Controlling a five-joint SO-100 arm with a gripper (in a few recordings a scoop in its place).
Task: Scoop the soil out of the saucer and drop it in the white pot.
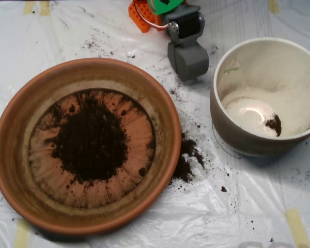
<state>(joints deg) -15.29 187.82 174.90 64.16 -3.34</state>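
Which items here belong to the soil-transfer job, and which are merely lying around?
Job:
soil heaped in the saucer
white pot, a small clump inside
my gripper, between the two

Lying about:
spilled soil beside the saucer
plastic sheet
tape strips

- The soil (90, 142), dark and crumbly, is being held as a round heap at the middle of the saucer (20, 111); a smaller clump is lying on the sheet just beside the saucer's right rim, and a little is sitting in the white pot (299, 62).
- The terracotta saucer is lying flat at the left, its ridged base showing around the heap.
- The cream pot is standing upright at the right, its inner walls dusty.
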